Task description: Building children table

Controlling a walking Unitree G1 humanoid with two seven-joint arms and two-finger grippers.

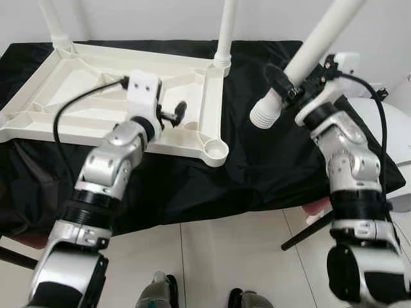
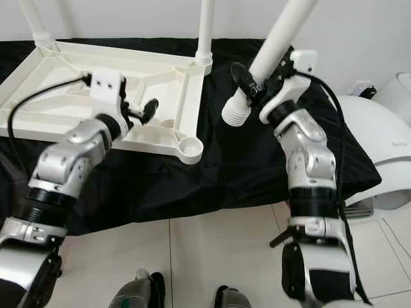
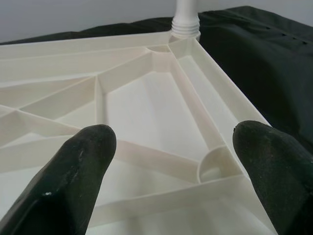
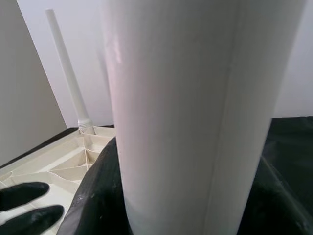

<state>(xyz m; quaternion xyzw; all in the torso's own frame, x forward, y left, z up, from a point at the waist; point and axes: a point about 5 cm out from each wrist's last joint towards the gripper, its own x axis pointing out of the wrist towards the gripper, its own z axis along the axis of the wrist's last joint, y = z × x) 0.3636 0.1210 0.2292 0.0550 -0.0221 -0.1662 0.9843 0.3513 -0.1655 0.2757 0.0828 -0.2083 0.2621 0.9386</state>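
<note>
Black cloth (image 1: 257, 173) over a low surface, white tabletop (image 1: 83, 96) lying upside down on it, two legs already standing at the far corners. Near corner socket (image 1: 217, 149) unfilled. Right gripper (image 1: 289, 86) clamped on a loose leg (image 1: 308, 58), held tilted, threaded end just right of the tabletop. Risk: a tilted entry could cross the threads or shove the tabletop. Left gripper (image 1: 174, 113) spread apart, reaching forward above the ribs near that socket.
</note>
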